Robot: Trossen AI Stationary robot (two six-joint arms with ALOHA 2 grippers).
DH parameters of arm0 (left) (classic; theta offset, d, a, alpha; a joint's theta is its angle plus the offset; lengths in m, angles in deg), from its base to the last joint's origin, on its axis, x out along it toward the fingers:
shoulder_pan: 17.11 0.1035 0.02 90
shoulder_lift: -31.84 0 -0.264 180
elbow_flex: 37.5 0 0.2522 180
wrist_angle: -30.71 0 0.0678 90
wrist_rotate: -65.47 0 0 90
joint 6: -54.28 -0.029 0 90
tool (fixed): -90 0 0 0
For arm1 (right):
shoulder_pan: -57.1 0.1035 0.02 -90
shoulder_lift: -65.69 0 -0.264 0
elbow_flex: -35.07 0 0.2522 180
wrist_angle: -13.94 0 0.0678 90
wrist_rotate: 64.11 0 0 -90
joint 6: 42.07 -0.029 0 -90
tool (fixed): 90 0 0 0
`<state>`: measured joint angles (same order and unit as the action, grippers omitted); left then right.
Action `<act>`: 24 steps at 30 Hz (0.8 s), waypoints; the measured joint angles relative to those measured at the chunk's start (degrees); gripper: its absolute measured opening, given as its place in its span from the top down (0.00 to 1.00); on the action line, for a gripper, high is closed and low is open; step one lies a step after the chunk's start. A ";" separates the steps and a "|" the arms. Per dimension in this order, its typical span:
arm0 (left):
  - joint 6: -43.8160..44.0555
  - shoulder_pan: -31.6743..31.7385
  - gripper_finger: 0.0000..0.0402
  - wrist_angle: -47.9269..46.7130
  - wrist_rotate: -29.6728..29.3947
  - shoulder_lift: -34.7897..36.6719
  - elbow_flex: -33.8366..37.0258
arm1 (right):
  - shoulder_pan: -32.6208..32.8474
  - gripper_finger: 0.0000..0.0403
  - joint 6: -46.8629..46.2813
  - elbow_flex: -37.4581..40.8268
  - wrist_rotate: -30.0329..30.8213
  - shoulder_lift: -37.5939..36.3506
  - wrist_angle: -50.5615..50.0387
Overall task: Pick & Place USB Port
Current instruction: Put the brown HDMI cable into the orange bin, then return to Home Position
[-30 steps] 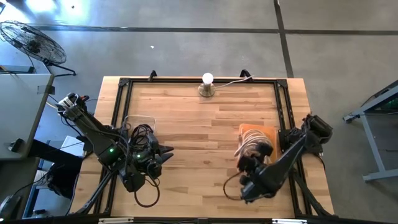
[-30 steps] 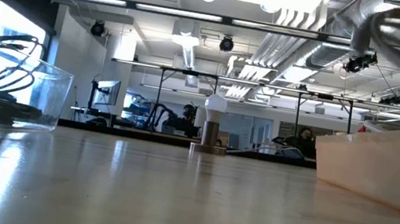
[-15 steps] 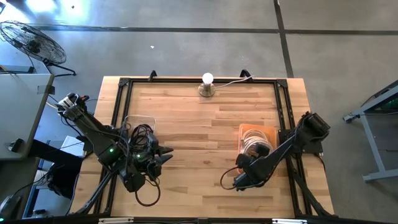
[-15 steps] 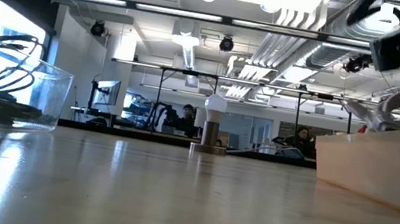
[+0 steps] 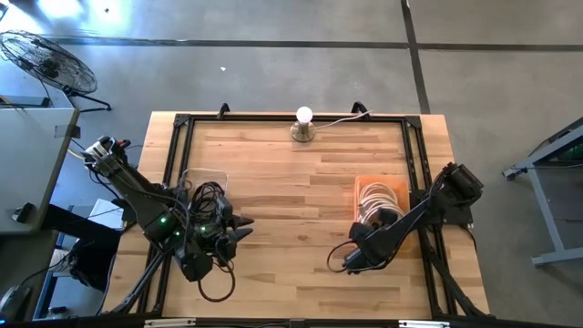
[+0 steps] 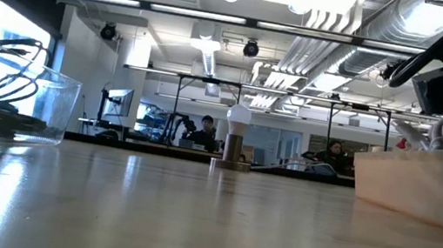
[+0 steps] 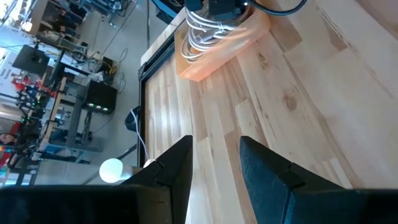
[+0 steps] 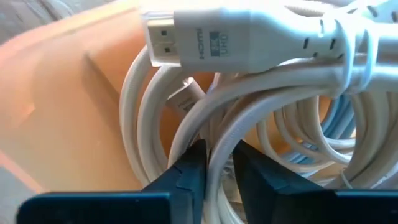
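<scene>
Where the orange bin [image 5: 380,198] sits at the table's right, coiled white cables [image 8: 261,118] fill it — right gripper [image 8: 214,163] slightly parted around one strand; left gripper [image 7: 216,163] open. Wooden table [image 5: 291,182], workshop beyond.

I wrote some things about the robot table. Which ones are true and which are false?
1. The white cables lie in an orange bin. True.
2. The right gripper is over the clear bin. False: it is at the orange bin, fingers among the white cables.
3. A lamp with a round bulb stands at the table's far edge. True.
4. The black cables are in the orange bin. False: they sit in the clear bin on the left.
5. The left gripper holds a white cable. False: its fingers are apart with nothing between them.
</scene>
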<state>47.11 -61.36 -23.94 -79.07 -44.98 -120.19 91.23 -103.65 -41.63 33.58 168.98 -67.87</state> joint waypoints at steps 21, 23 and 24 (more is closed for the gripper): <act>0.55 -0.02 0.68 -0.11 0.17 -1.39 0.07 | 0.63 0.62 0.32 -15.91 -0.73 0.11 -15.28; 0.54 -0.02 0.68 -0.36 0.17 -1.95 0.07 | 1.27 0.62 -0.81 -18.62 -0.36 0.11 -18.76; 0.52 -0.02 0.68 -0.68 0.15 -2.17 0.07 | 1.65 0.62 -1.60 -19.87 0.04 0.11 -20.67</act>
<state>47.63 -61.38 -24.62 -78.92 -47.15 -120.12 92.88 -105.26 -61.49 33.63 169.09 -88.54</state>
